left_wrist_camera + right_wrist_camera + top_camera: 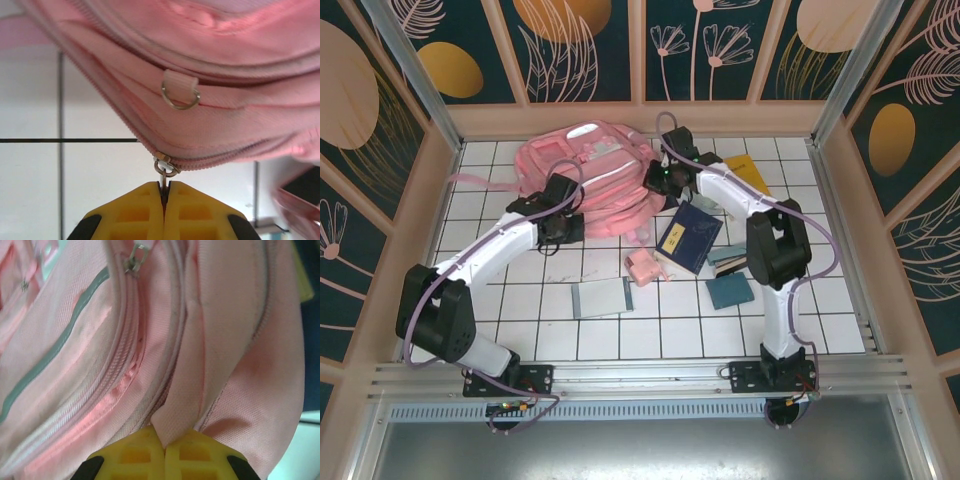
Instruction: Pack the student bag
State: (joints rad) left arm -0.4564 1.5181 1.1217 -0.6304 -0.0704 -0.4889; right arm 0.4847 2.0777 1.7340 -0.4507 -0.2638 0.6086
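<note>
The student bag, a large pink backpack, lies at the back of the table. My left gripper is at its near left edge. In the left wrist view that gripper is shut on the metal zipper pull hanging from the slider on the bag's lower seam. My right gripper is at the bag's right side. In the right wrist view it is shut on a fold of the bag's pink fabric, beside a zip track and a grey reflective strip.
To the right of the bag lie a dark blue book, a yellow book, a small pink pouch, a grey notebook and a teal notebook. Wooden walls close in the tiled table on three sides.
</note>
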